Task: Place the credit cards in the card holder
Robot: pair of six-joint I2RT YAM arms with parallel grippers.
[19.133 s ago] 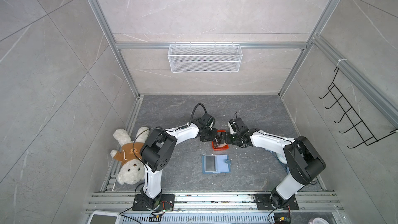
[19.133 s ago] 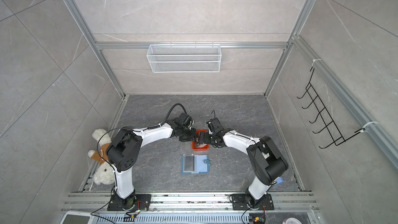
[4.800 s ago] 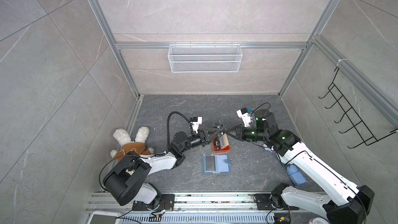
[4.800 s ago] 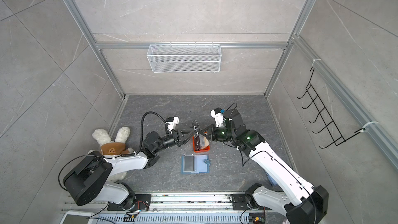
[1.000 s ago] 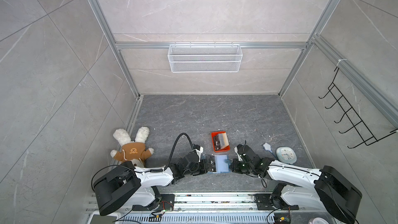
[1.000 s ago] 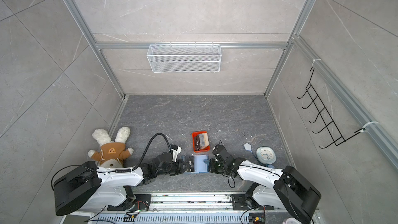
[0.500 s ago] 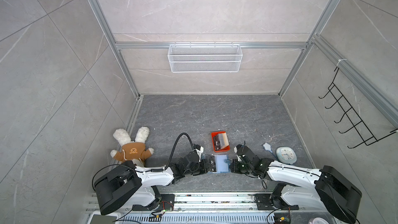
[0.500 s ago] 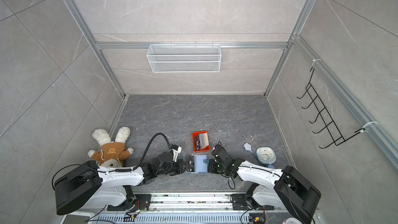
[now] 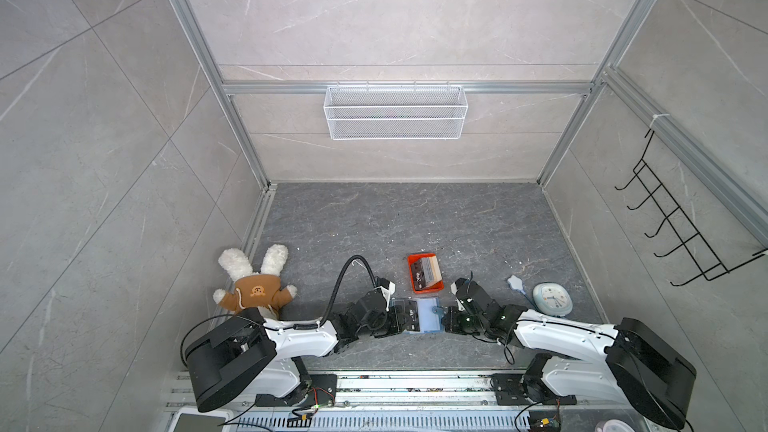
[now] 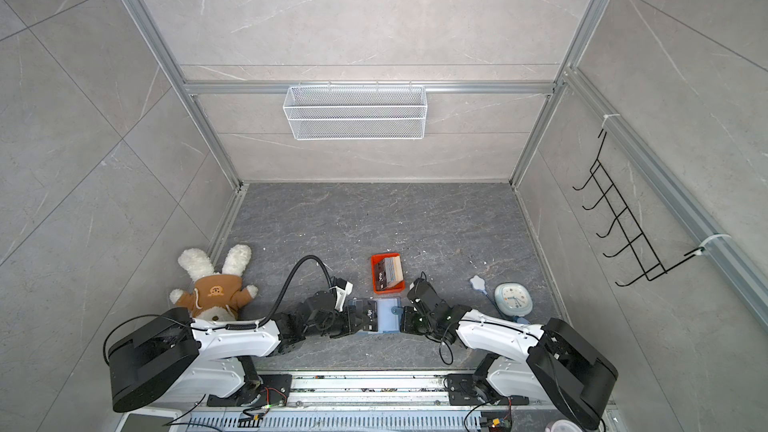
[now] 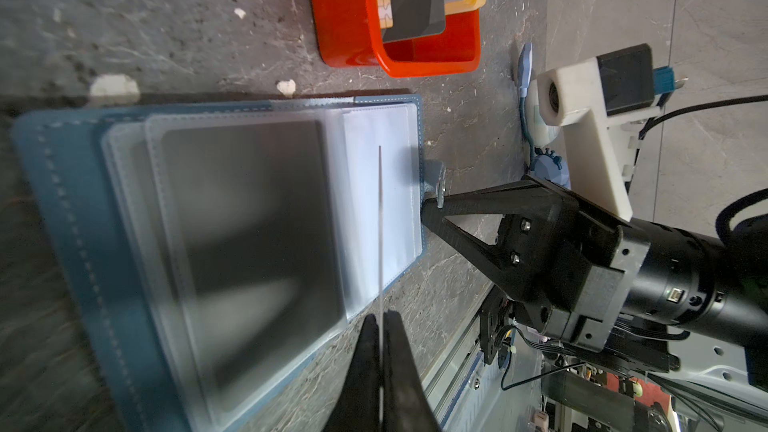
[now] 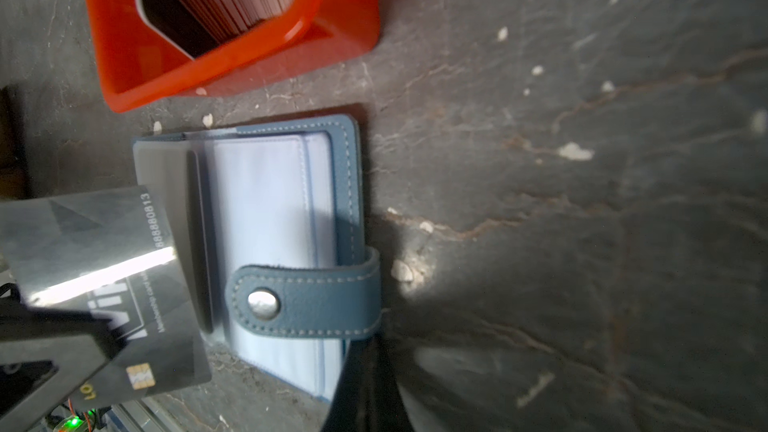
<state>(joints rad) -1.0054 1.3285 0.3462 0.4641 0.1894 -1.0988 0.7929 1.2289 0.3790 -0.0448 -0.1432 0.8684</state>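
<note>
The blue card holder [image 9: 428,315] [image 10: 388,315] lies open on the floor near the front edge, its clear pockets facing up [image 11: 249,222]. My left gripper [image 9: 399,320] [image 11: 380,326] is shut on one dark credit card [image 12: 104,276], which hangs tilted over the holder's left half; the left wrist view shows this card edge-on. My right gripper [image 9: 445,320] [image 11: 430,204] is shut, its tips against the holder's right edge by the snap tab [image 12: 303,301]. Several more credit cards [image 9: 426,274] stand in the orange tray [image 9: 409,268] just behind the holder.
A plush rabbit [image 9: 253,284] lies at the left wall. A small pale-blue clock [image 9: 552,297] and a little blue-white piece [image 9: 515,282] sit behind my right arm. A wire basket [image 9: 395,118] hangs on the back wall and a hook rack [image 9: 685,234] on the right wall.
Since about five seconds ago both arms have come down from the tray to the holder, the left one carrying a card. Over the last second hardly anything has moved.
</note>
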